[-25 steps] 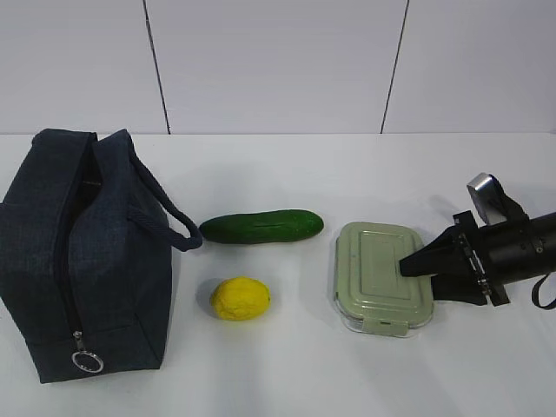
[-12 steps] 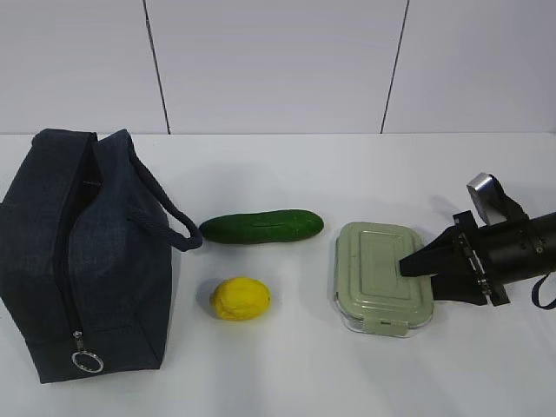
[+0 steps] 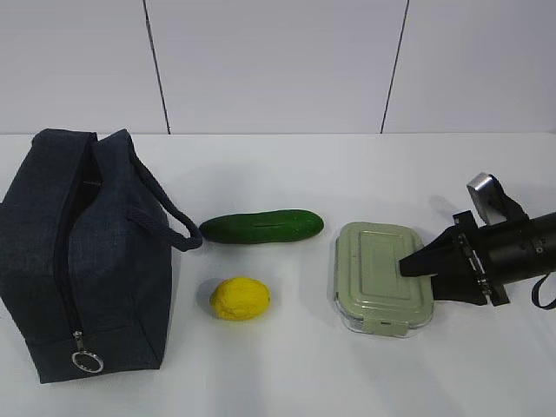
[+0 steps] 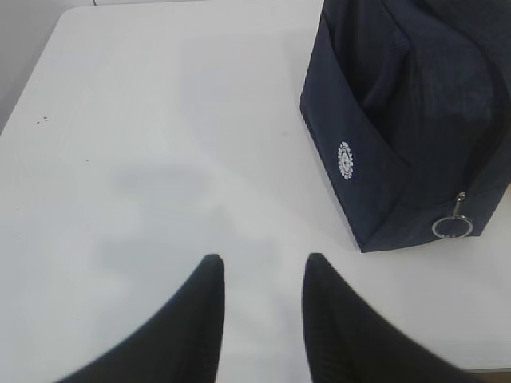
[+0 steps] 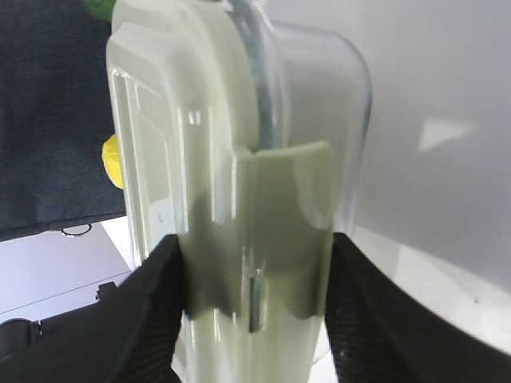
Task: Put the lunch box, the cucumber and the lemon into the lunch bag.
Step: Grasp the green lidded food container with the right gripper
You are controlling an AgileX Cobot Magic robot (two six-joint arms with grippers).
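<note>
while the right gripper brackets the right side of the lunch box, one finger on the lid side and one on the base side, you are at the first step: securing the box. its fingers look pressed against the box at the clip, so i judge it clamped on the box, though the box sits flat on the table in the exterior view, not yet lifted.

taking the lunch box as landmark: the cucumber lies to its left and slightly farther back, the lemon to its left and nearer the camera, and the lunch bag stands well beyond both at the far left, its zipper ring hanging at the front. whether the bag's top is open enough you cannot tell from here.

your left gripper hovers over bare table beside the bag, claw narrowly parted and holding nothing.

next move, as i read it: lift the box level, carry it left over the cucumber and lemon, and have the bag's mouth ready to receive it.
</note>
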